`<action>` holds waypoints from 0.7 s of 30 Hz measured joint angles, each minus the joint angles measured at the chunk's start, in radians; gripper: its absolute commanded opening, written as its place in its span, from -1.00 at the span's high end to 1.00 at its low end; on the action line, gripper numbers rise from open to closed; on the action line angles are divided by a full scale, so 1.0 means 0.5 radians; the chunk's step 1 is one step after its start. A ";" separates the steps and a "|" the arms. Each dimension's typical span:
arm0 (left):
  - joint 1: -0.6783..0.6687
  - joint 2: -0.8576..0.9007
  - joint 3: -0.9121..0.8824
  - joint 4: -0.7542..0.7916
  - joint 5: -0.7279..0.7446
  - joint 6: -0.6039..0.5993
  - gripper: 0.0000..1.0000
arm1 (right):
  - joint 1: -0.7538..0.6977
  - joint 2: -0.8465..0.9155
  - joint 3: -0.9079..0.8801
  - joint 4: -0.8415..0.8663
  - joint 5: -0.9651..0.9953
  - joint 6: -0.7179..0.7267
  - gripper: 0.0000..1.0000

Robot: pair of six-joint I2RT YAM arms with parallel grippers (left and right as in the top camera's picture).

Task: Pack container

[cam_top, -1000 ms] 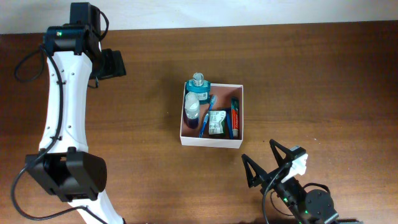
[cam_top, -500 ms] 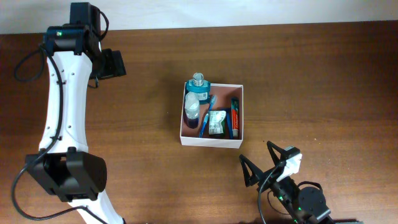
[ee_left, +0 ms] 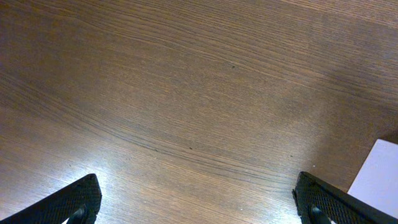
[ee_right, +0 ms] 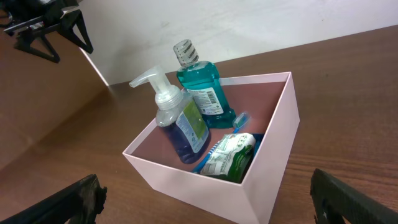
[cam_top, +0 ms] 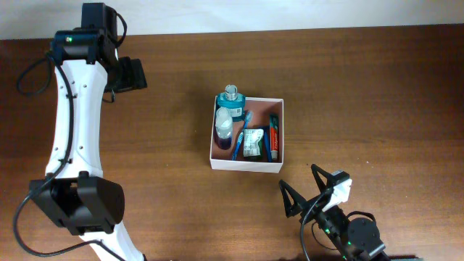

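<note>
Mostly dark brown wood grain: a table [cam_top: 377,87] filling the overhead view, with a pale strip of wall [cam_top: 290,14] along 12 o'clock. Shows soft glare toward 7 o'clock in the left wrist view and bare wood elsewhere, except for the container's white corner toward 4 o'clock. Near the middle of the table, a touch toward 3 o'clock, the container [cam_top: 246,165]: square, open on top, thin white walls, reddish-brown inside. Holds six things. In its 11 o'clock corner, upright and rising above the rim, a teal mouthwash bottle [cam_top: 231,103]; just beside that at 6 o'clock, a clear pump bottle [cam_top: 224,129] of bluish liquid. Down the middle, a blue toothbrush [cam_top: 239,141], then a green-and-white packet [cam_top: 253,143], then a second blue handle, then a red toothpaste tube [cam_top: 273,138] along the 3 o'clock wall. Far off at 10 o'clock, the left gripper [ee_left: 202,202], fingers spread wide over bare wood, gripping nothing. Near the container's 5 o'clock corner, the right gripper [cam_top: 310,190], fingers likewise wide apart and empty, facing the container.
</note>
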 measured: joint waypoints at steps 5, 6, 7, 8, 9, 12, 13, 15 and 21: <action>0.000 0.000 0.000 0.000 0.000 0.000 -0.99 | 0.000 0.000 0.000 0.000 0.000 -0.001 -0.97; 0.000 0.000 0.000 0.000 0.001 0.000 -0.99 | 0.000 0.000 0.000 0.000 0.000 -0.001 -0.97; 0.000 0.000 0.000 0.000 0.000 0.000 -0.99 | 0.000 0.000 0.000 0.001 0.000 -0.002 -0.96; 0.000 0.000 0.000 0.000 0.000 0.000 -0.99 | -0.005 -0.001 0.000 0.000 0.000 0.000 -0.97; 0.000 0.000 0.000 0.000 0.001 0.000 -0.99 | -0.014 -0.001 0.000 0.000 -0.001 -0.001 -0.97; 0.000 0.000 0.000 0.000 0.001 0.000 -0.99 | -0.137 -0.001 0.000 0.000 -0.001 0.000 -0.97; 0.000 0.000 0.000 0.000 0.001 0.000 -0.99 | -0.182 -0.001 0.000 0.000 -0.002 -0.001 -0.97; 0.000 0.000 0.000 0.000 0.001 0.000 -0.99 | -0.292 -0.001 0.000 0.000 0.007 0.000 -0.97; 0.000 0.000 0.000 0.000 0.001 0.000 -0.99 | -0.369 -0.001 0.000 0.000 0.015 -0.001 -0.97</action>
